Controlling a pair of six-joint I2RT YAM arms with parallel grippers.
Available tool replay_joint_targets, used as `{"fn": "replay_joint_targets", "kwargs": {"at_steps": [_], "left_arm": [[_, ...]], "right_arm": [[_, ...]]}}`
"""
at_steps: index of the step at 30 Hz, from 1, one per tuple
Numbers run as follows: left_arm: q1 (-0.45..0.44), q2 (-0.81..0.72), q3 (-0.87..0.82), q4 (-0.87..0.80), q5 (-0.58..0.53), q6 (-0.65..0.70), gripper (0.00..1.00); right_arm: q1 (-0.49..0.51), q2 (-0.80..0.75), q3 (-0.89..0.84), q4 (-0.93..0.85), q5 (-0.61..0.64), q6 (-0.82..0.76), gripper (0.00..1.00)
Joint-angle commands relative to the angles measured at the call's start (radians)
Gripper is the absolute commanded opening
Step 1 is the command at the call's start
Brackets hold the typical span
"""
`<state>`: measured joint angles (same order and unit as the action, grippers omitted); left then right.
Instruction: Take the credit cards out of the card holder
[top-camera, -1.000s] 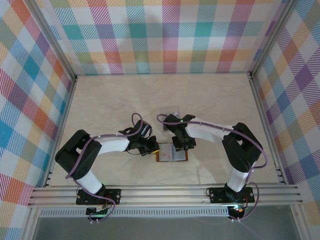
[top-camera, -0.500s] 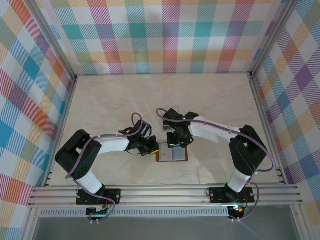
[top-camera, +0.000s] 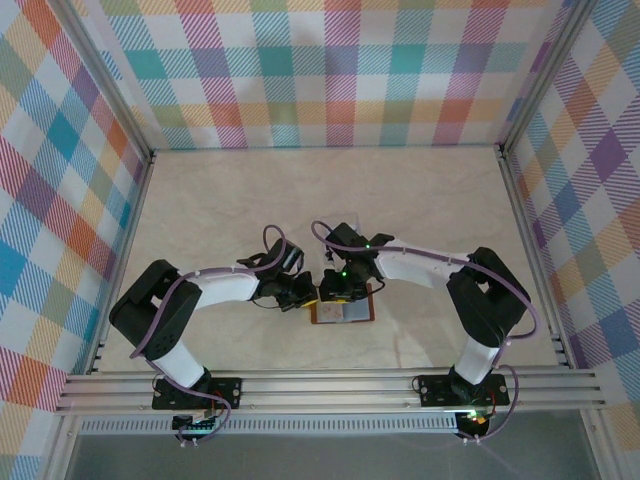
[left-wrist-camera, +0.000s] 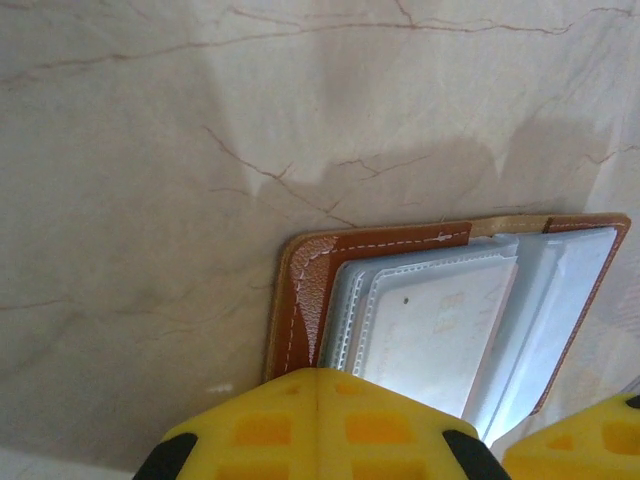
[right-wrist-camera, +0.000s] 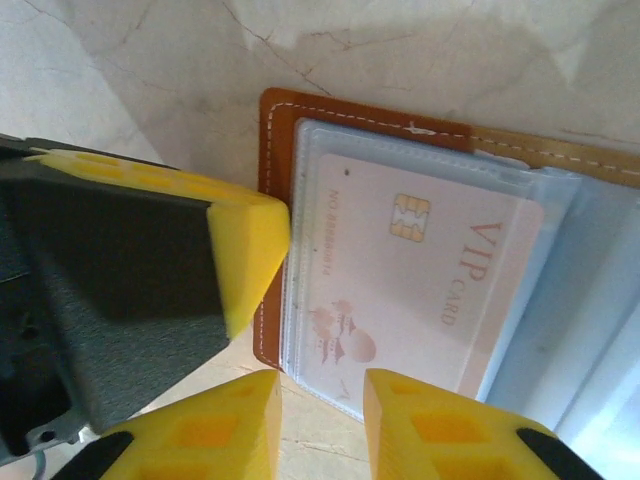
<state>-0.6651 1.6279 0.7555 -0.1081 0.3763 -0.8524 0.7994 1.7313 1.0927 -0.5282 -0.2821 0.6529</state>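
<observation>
The reddish-brown leather card holder (top-camera: 345, 313) lies open on the table, its clear grey-blue pockets facing up. A pale credit card (right-wrist-camera: 420, 270) printed "VIP CARD" sits inside the top pocket (left-wrist-camera: 440, 330). My left gripper (left-wrist-camera: 318, 400) is shut, and its yellow fingertips (right-wrist-camera: 245, 250) rest on the holder's left leather edge (left-wrist-camera: 300, 290). My right gripper (right-wrist-camera: 322, 410) is open with a narrow gap, hovering over the near left corner of the pocket with nothing between its fingers. In the top view both grippers (top-camera: 308, 297) (top-camera: 335, 292) meet at the holder's left end. Any dark cards are hidden.
The marble-patterned table (top-camera: 430, 200) is walled by checked panels on three sides, with aluminium rails (top-camera: 330, 385) along the near edge. The two arms crowd close together above the holder's left end.
My right gripper has swung left from above the holder's middle to its left end, close beside the left gripper. The left gripper and the holder have stayed put.
</observation>
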Motion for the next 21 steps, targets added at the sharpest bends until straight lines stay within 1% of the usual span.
{"fn": "replay_joint_targets", "kwargs": {"at_steps": [1, 6, 12, 18, 21], "left_arm": [[-0.012, -0.040, 0.042, -0.095, -0.025, 0.021, 0.06], [-0.037, -0.038, 0.073, -0.114, -0.031, 0.019, 0.06], [-0.068, 0.014, 0.104, -0.113, -0.022, 0.022, 0.06], [-0.074, 0.036, 0.086, -0.124, -0.048, 0.026, 0.05], [-0.074, 0.053, 0.081, -0.123, -0.044, 0.032, 0.05]], "right_arm": [[-0.025, -0.005, -0.034, 0.061, -0.054, 0.019, 0.29], [-0.054, -0.029, -0.068, 0.078, -0.071, 0.017, 0.29], [-0.086, -0.044, -0.102, 0.104, -0.099, 0.012, 0.28], [-0.101, -0.046, -0.127, 0.135, -0.128, 0.004, 0.28], [-0.104, -0.038, -0.132, 0.143, -0.138, 0.000, 0.29]]}}
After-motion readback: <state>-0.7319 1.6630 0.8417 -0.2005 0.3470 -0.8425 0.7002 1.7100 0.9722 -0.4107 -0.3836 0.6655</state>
